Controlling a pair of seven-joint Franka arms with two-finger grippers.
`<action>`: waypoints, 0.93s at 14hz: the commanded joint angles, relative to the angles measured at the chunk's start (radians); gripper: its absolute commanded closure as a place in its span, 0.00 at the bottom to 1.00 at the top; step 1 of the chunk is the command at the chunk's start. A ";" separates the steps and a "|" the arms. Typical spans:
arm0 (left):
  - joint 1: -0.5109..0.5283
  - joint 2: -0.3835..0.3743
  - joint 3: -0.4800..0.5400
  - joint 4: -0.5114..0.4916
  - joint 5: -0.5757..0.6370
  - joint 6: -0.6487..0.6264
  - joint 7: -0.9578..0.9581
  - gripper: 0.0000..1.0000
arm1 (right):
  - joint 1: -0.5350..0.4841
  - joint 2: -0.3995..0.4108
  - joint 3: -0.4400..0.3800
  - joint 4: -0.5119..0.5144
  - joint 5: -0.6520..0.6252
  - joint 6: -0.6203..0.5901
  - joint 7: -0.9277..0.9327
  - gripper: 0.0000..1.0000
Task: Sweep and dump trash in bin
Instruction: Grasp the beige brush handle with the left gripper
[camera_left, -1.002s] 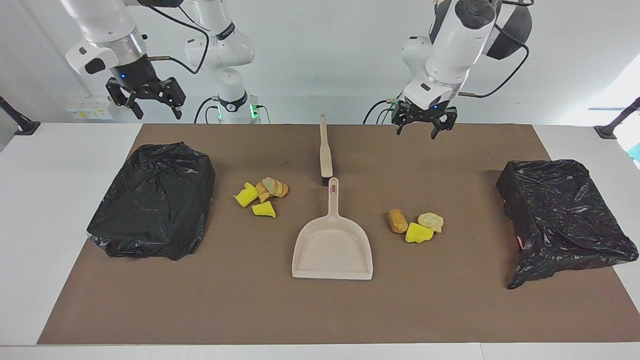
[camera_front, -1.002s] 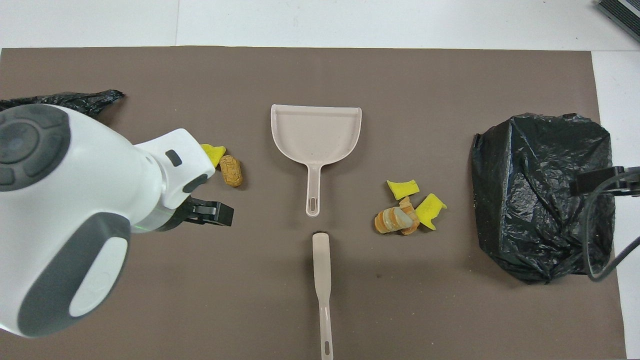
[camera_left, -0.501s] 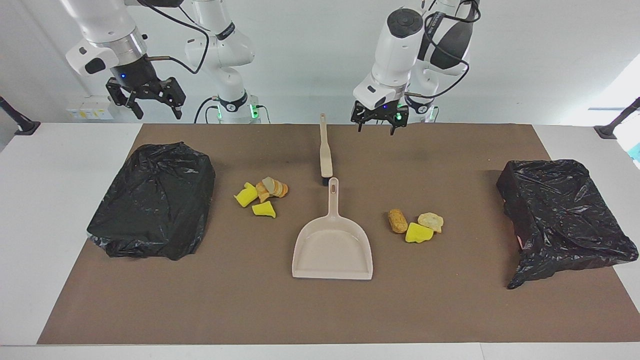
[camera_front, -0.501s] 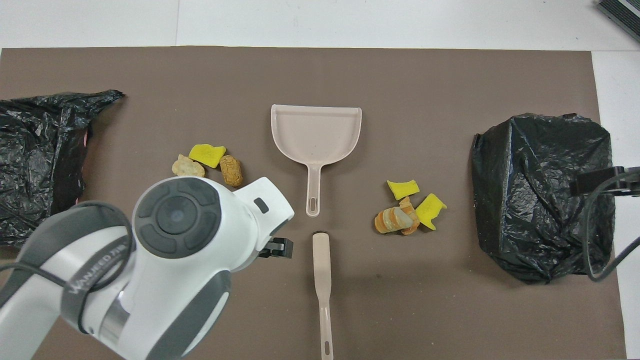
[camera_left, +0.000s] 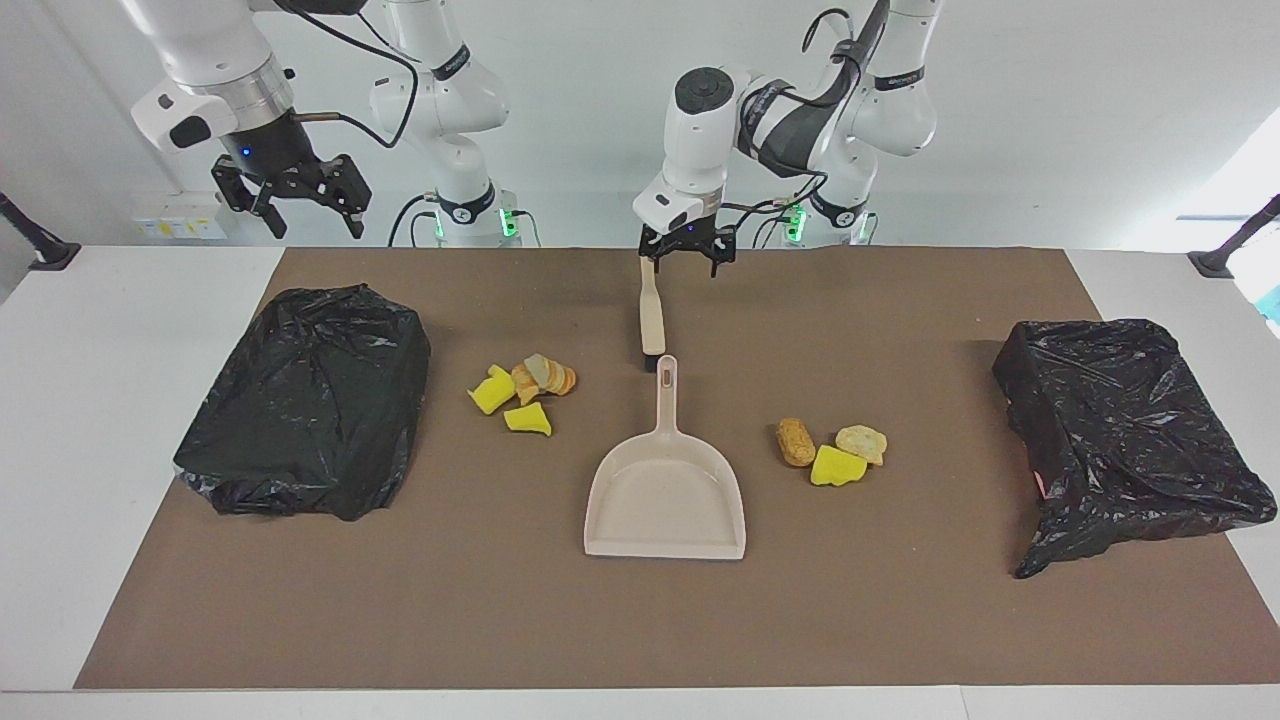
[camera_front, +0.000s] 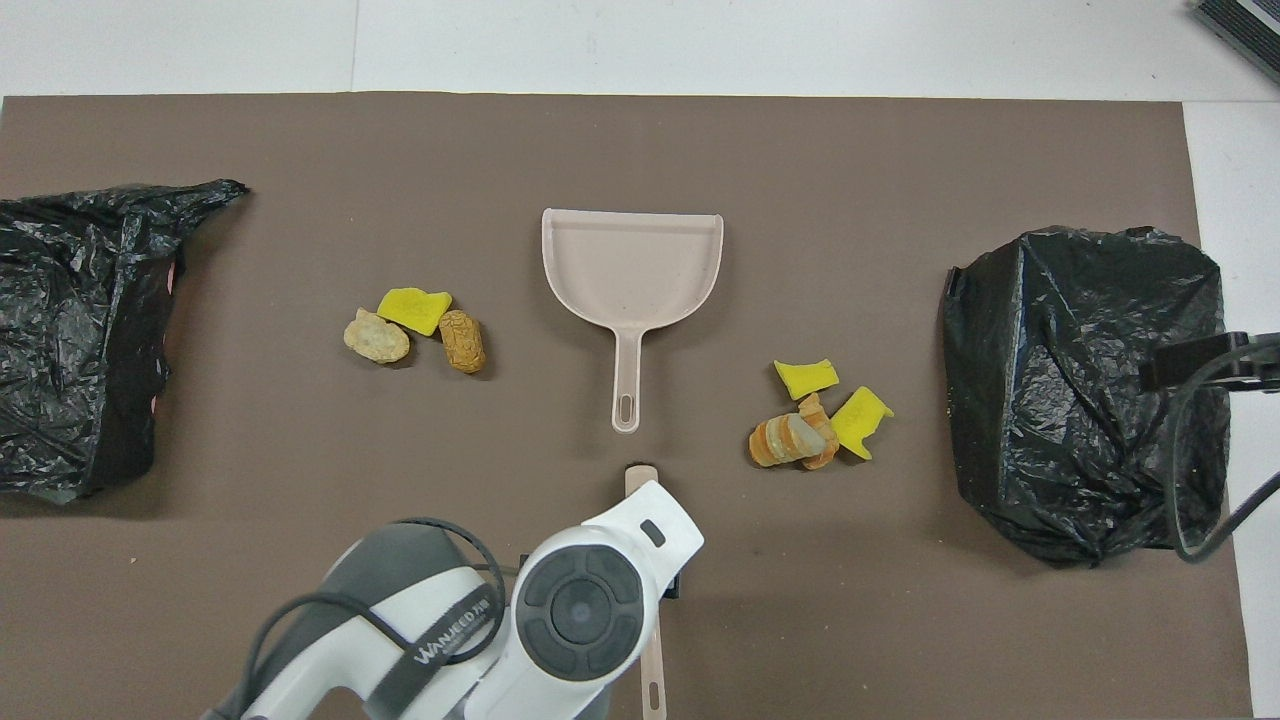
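The left gripper (camera_left: 683, 262) hangs with its fingers spread wide and empty, well above the handle of the beige brush (camera_left: 650, 305), not yet touching it as far as the facing view shows. The brush lies near the middle of the robots' edge of the brown mat (camera_left: 900, 620), handle toward the robots, head pointing at the dustpan (camera_left: 665, 495) at the mat's centre.

The right gripper (camera_left: 292, 205) waits, also spread wide and empty, high over the black-lined bin at the right arm's end.

The trash lies in two small piles, one (camera_left: 522, 392) on either side (camera_left: 830, 450) of the dustpan. A bin lined in black plastic sits at each end of the mat: one (camera_left: 310, 400) by the right arm's end, one (camera_left: 1125, 430) by the left arm's.

Risks, as a judgement: the handle is thin and lies flat, so a descent slightly off its line could close beside it or roll it away. Pressing too low could jam the fingertips into the mat. A grip too near the handle's end could let the brush swing while sweeping.
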 joint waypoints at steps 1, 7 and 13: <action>-0.087 -0.019 0.019 -0.099 -0.011 0.118 -0.115 0.00 | -0.011 -0.015 0.006 -0.017 0.018 0.012 -0.018 0.00; -0.168 -0.003 0.017 -0.152 -0.068 0.209 -0.183 0.00 | -0.011 -0.015 0.006 -0.017 0.018 0.012 -0.018 0.00; -0.188 0.067 0.021 -0.147 -0.070 0.259 -0.189 0.02 | -0.011 -0.015 0.005 -0.017 0.018 0.012 -0.018 0.00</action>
